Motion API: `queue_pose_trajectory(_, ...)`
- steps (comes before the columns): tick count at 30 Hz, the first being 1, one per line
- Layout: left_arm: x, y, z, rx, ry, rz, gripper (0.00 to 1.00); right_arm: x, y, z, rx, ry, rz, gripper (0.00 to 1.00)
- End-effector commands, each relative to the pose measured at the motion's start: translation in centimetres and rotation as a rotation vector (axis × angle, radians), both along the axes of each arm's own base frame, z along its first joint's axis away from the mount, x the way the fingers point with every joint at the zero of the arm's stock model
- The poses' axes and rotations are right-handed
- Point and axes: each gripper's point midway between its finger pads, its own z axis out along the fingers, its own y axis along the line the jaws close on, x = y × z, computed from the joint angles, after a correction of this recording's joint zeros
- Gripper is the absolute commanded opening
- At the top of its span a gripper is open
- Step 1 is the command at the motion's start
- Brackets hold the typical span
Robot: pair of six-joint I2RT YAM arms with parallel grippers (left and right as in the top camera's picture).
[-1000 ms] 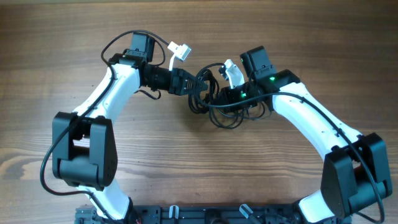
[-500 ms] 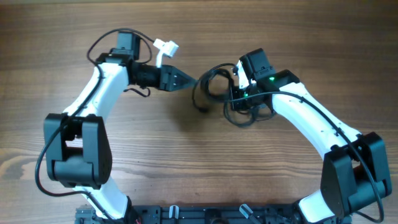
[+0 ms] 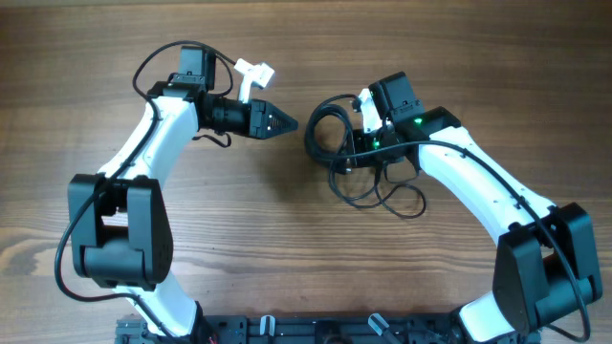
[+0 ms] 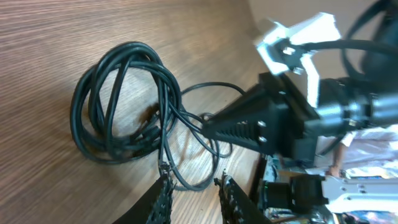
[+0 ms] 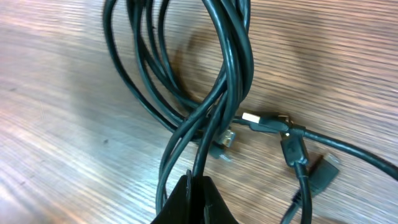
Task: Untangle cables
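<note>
The cables [image 3: 330, 134] are thin black cords lying in tangled loops on the wooden table between my two arms, with looser loops [image 3: 387, 196] trailing toward the front. In the right wrist view my right gripper [image 5: 196, 186] is shut on one or two strands of the cables [image 5: 221, 74], and small plug connectors [image 5: 267, 121] lie just beyond the fingertips. From overhead it [image 3: 344, 158] sits over the bundle. My left gripper [image 3: 287, 122] hangs left of the cables, apart from them. Its jaws [image 4: 194, 186] stand slightly open with nothing between them, and the coil [image 4: 118, 106] lies ahead.
A white tag [image 3: 254, 72] sticks out beside the left wrist. Thicker black arm cables [image 3: 158, 67] loop behind the left arm. Both arm bases [image 3: 115, 239] [image 3: 545, 277] stand at the front corners, with a black rail [image 3: 316, 330] along the near edge.
My left gripper let go of the bundle, opened a little and drew back to the left. The cables shifted right with my right gripper, and loose loops fell out toward the front.
</note>
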Motion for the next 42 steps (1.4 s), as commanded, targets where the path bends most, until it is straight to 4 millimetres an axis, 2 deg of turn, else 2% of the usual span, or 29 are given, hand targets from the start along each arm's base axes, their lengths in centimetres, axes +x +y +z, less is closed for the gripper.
queue_pose_trajectory(1, 0.9, -0.2, -0.6, 0.100, 0.034, 0.071, 0.31, -0.9, 2.0, 0.5, 0.109, 0.017, 0.110, 0.04)
queue_pose_trajectory(9, 1.2, -1.0, -2.4, 0.238, 0.030, 0.110, 0.33, -0.9, 2.8, 1.0, 0.152, 0.005, 0.144, 0.04)
queue_pose_trajectory(12, 1.5, -0.6, -2.9, 0.281, 0.019, 0.127, 0.33, -1.0, 2.8, 1.0, 0.155, 0.006, 0.146, 0.04)
queue_pose_trajectory(14, 2.1, 0.4, -3.8, 0.355, 0.000, 0.163, 0.34, -1.2, 3.1, 1.2, 0.176, 0.012, 0.155, 0.04)
queue_pose_trajectory(22, 2.4, 0.5, -4.8, 0.364, 0.011, 0.164, 0.38, -1.9, 4.5, 2.2, 0.266, -0.002, 0.254, 0.04)
queue_pose_trajectory(34, 2.6, 0.4, -6.4, 0.368, 0.050, 0.174, 0.40, -1.9, 4.5, 2.2, 0.266, -0.002, 0.253, 0.04)
queue_pose_trajectory(42, 2.5, -0.9, -8.4, 0.427, 0.048, 0.161, 0.42, -1.9, 4.4, 2.2, 0.263, 0.007, 0.234, 0.05)
